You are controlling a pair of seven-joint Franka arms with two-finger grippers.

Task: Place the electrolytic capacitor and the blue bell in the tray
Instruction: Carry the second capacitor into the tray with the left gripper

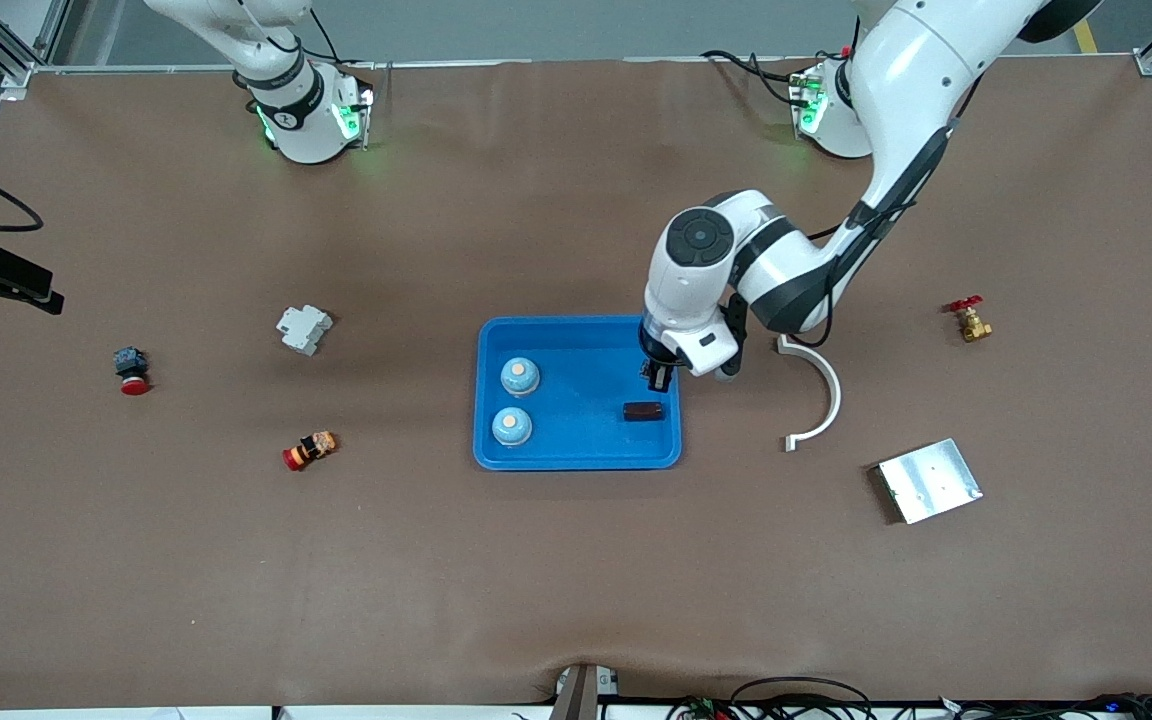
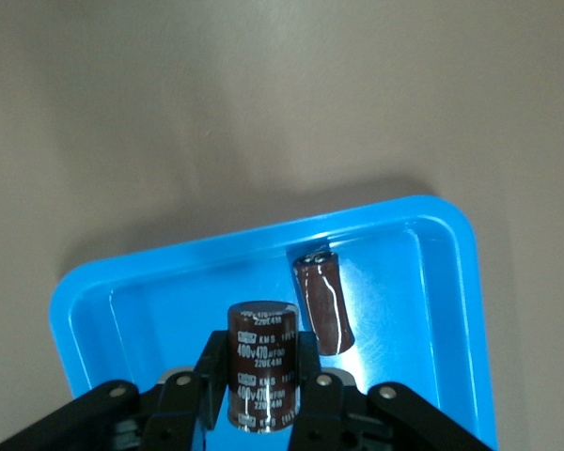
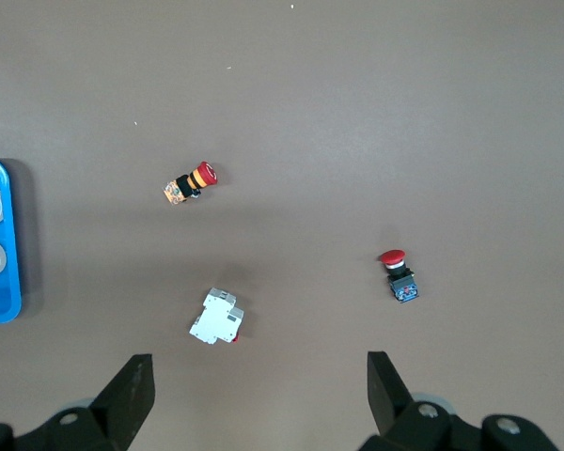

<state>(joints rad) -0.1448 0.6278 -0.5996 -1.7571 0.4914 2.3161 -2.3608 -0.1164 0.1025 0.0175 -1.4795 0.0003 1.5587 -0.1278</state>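
Lowest on the brown table (image 1: 576, 580), and so closest to the front camera, sits the silver metal plate (image 1: 930, 481), well apart from the blue tray (image 1: 576, 455) toward the left arm's end. The tray is my landmark. Inside it are two blue bells (image 1: 519, 376) (image 1: 512, 426), standing side by side at the end toward the right arm, and one dark capacitor (image 1: 642, 411) lying flat at the end toward the left arm. The left gripper (image 1: 658, 377) hangs over the tray, above that lying capacitor, and its fingers are squeezed tight on a second electrolytic capacitor (image 2: 261, 366), held on its side. I think it is about to put this one down. It could go wrong if the gripper lets go from too high up, because the round can might bounce or roll and knock the lying one, or tip toward the rim. The right gripper (image 3: 258, 390) is wide open with nothing in it and waits up high over the table toward the right arm's end, away from the tray. Below it lie a white breaker (image 3: 216, 317) and two red push buttons (image 3: 396, 273) (image 3: 190, 180). A white curved piece (image 1: 816, 395) rests just beside the tray, and a small brass valve (image 1: 970, 319) sits well apart from it. The table is covered in plain brown paper, with metal frame posts at its corners.
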